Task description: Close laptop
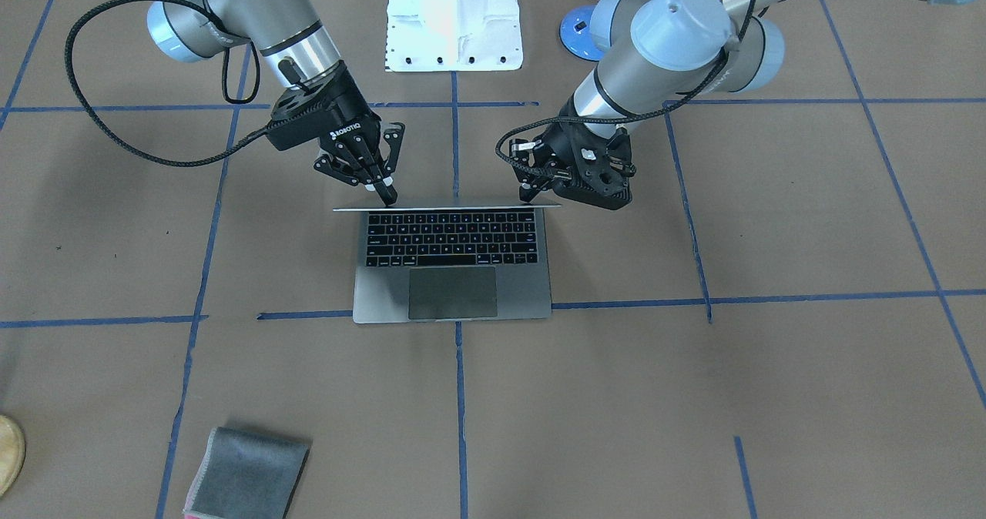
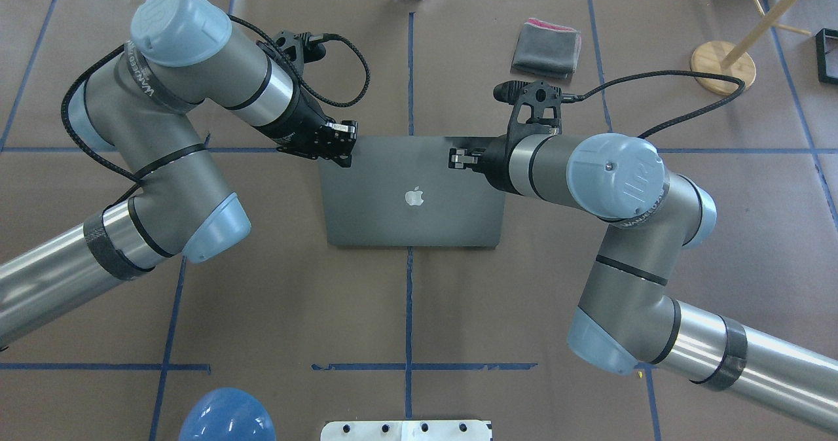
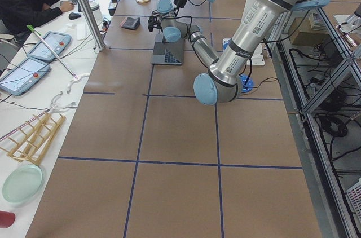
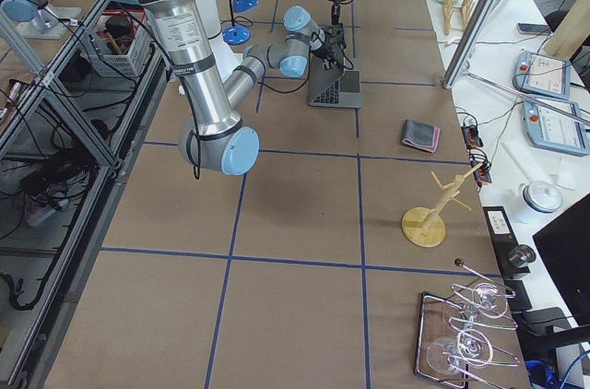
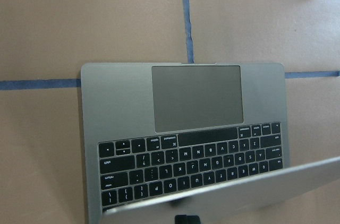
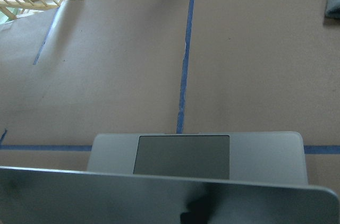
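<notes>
Brown surface [image 1: 693,411]: laptop [image 1: 528,292] at centre, lid raised, keyboard side facing away from robot. Right gripper [image 1: 387,192] closed, fingertips on lid's top edge near one corner. Left gripper [image 1: 528,192] closed too, tips at top edge near opposite corner.

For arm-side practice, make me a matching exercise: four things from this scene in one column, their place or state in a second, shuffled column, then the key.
Things:
1. laptop
2. left gripper
3. right gripper
4. folded grey cloth

Place or state:
A. lies on the operators' side of the table, apart from both arms
B. at the lid's top edge, towards its right end in the front-facing view
C. open, keys and trackpad showing
D. at the lid's top edge, towards its left end in the front-facing view

Pairs: 1-C, 2-B, 3-D, 4-A
</notes>
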`<state>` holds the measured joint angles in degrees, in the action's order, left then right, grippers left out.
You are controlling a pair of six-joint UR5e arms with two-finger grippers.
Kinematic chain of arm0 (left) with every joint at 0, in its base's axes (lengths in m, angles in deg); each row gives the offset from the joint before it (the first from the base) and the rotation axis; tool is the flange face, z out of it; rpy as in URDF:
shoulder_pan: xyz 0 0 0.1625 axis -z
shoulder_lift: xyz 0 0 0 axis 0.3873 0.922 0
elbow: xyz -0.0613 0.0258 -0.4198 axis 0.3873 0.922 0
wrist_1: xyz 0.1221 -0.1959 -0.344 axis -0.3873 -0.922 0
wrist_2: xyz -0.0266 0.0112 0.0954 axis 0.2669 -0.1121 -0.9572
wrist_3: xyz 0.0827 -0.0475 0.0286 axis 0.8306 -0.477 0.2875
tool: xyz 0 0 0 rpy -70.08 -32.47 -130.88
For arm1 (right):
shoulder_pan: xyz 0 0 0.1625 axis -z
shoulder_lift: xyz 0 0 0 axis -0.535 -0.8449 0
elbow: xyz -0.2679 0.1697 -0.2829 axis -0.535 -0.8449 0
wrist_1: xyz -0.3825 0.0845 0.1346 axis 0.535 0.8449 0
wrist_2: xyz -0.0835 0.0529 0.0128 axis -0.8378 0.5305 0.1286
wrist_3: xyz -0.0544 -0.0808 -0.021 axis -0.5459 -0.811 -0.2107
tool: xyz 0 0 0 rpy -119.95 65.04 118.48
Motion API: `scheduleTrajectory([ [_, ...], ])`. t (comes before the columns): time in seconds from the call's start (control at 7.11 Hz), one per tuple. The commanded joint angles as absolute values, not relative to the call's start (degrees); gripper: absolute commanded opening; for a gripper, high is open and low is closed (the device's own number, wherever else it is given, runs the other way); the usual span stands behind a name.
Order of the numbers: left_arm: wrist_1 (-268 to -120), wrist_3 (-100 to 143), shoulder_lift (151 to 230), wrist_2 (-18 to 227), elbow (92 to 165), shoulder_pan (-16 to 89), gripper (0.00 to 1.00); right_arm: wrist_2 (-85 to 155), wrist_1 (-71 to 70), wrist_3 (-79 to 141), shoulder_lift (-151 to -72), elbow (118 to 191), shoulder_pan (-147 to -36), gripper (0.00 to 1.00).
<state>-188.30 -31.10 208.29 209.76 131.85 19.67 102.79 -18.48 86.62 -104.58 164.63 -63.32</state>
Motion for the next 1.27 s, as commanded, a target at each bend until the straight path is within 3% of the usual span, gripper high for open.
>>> scheduleTrajectory([
  [0.0,-188.4,-31.1,210.0,209.6,129.4,19.7,0.01,102.8,-18.5,86.2,-103.4,162.4,-64.1,0.00],
  [0.42,-194.6,-31.0,211.8,209.5,121.2,20.5,0.01,102.9,-18.6,86.0,-102.6,160.3,-64.4,0.00],
  [0.7,-194.8,-31.0,212.4,209.4,119.7,20.5,0.01,103.4,-18.8,86.0,-102.5,158.9,-64.4,0.00],
  [1.12,-194.8,-31.0,216.2,208.1,114.3,20.5,0.00,104.7,-18.8,86.0,-98.2,152.4,-64.8,0.00],
])
